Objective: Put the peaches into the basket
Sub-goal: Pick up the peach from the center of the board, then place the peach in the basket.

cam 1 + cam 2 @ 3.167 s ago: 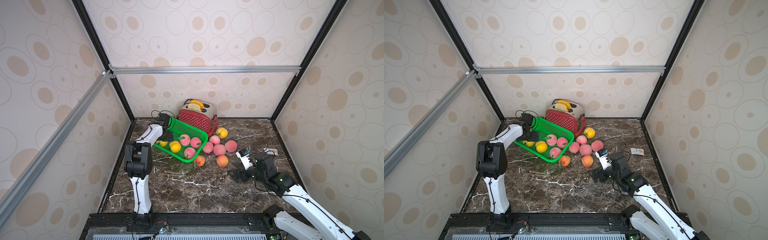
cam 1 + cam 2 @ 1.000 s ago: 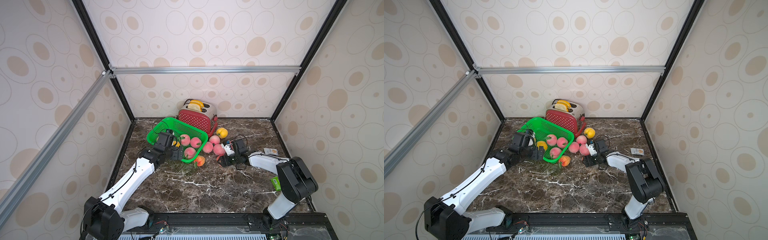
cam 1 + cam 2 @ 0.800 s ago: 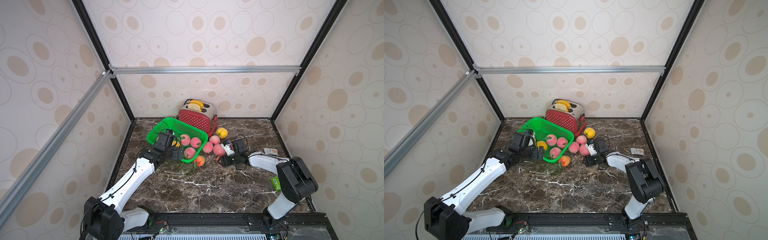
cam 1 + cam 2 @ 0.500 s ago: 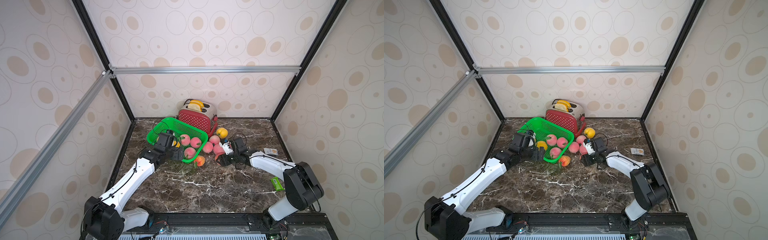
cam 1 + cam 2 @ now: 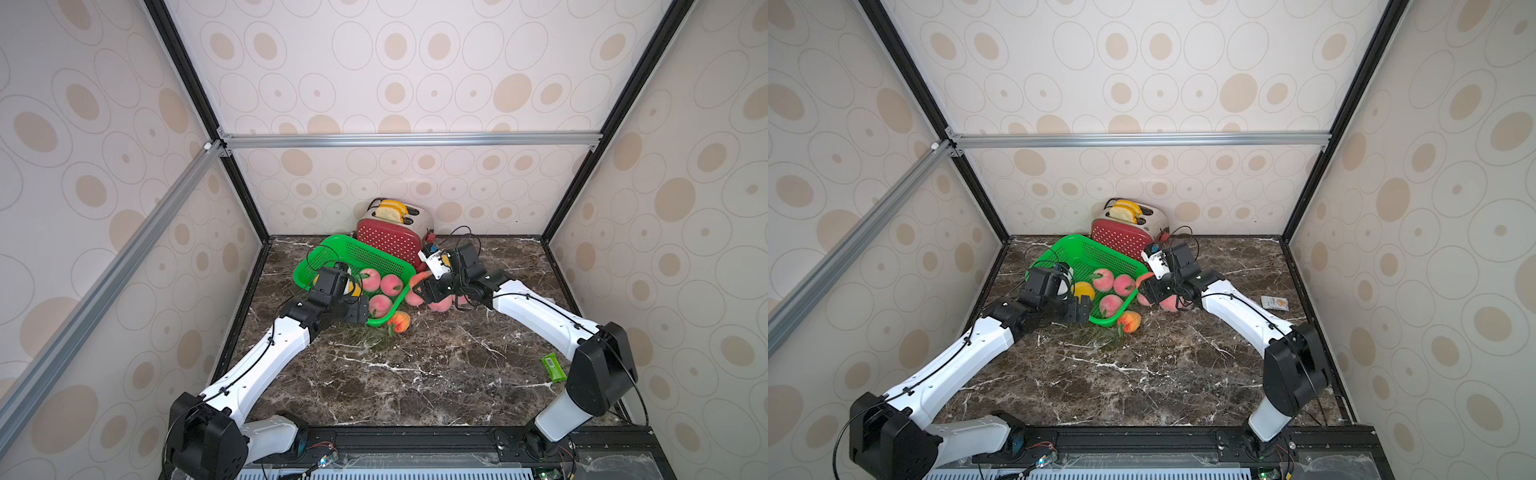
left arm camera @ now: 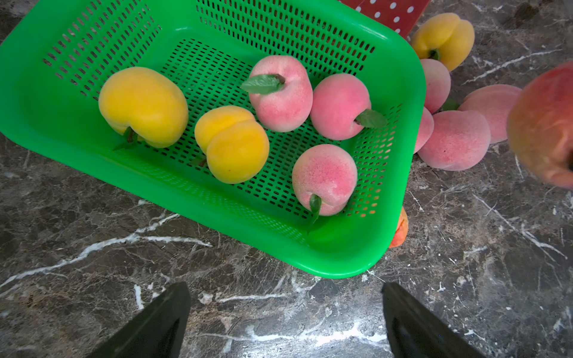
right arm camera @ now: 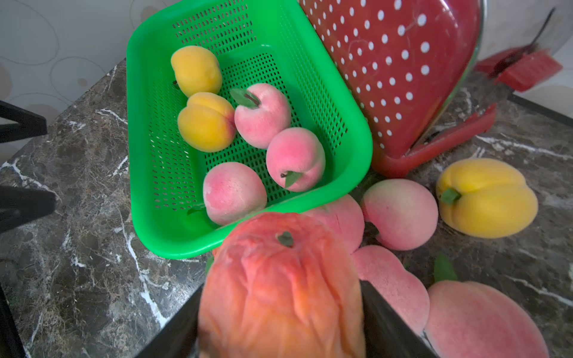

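The right gripper's (image 7: 279, 310) fingers (image 7: 390, 322) are clamped on an orange-red peach (image 7: 279, 279), whose skin wrinkles between them, just beside the rim of the green basket (image 7: 186, 245). The left gripper (image 6: 285, 313) is spread wide and holds nothing, over the marble table (image 6: 93, 235) near the basket's rim. Five peaches lie inside, two yellow (image 6: 142, 105) and three pink (image 6: 324, 178). More pink ones (image 7: 400, 214) and a yellow one (image 7: 486, 198) lie outside by the red toaster (image 7: 397, 77). Both top views show another orange peach (image 5: 400, 322) whole at the basket's corner; the left wrist view shows only a sliver of it.
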Available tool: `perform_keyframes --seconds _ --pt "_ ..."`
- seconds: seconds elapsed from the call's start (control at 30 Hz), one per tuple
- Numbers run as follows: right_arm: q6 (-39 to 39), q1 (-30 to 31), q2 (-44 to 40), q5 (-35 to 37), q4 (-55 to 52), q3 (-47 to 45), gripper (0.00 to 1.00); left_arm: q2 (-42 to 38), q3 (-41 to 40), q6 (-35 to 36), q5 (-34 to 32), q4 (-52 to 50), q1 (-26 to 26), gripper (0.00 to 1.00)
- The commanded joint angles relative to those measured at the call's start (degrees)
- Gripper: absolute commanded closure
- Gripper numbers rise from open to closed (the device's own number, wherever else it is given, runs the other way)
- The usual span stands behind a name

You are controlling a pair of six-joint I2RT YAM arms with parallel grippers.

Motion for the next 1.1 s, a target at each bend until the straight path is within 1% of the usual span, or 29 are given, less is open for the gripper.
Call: perform_keyframes --seconds 0.0,0.23,0.37,0.63,0.83,1.07 --pt "-1.2 1.1 3.8 -1.1 -2.2 3.3 0.31 -2.0 -0.4 -0.6 0.8 0.2 -0.3 0.01" --pt "-1.0 1.7 9.7 -3.8 4.5 6.0 0.31 -3.9 -1.7 -0.7 1.3 -0.1 -0.2 0.01" --pt "-2.4 2.4 12.1 -4.0 8.7 7.0 0.31 -4.1 -2.1 -0.4 1.7 0.0 -0.2 0.01" --pt "-2.6 2.9 17.7 -5.2 10.4 12.0 0.3 -3.0 -2.3 -0.6 2.6 1.0 -0.2 0.01" --pt "-2.9 3.5 22.6 -5.3 9.1 15.5 0.3 -3.2 -2.4 -0.6 2.6 1.1 -0.3 0.01" --pt "-5.3 4.4 26.7 -3.2 5.8 20.2 0.29 -3.1 -2.9 -0.1 1.8 1.2 -0.2 0.01"
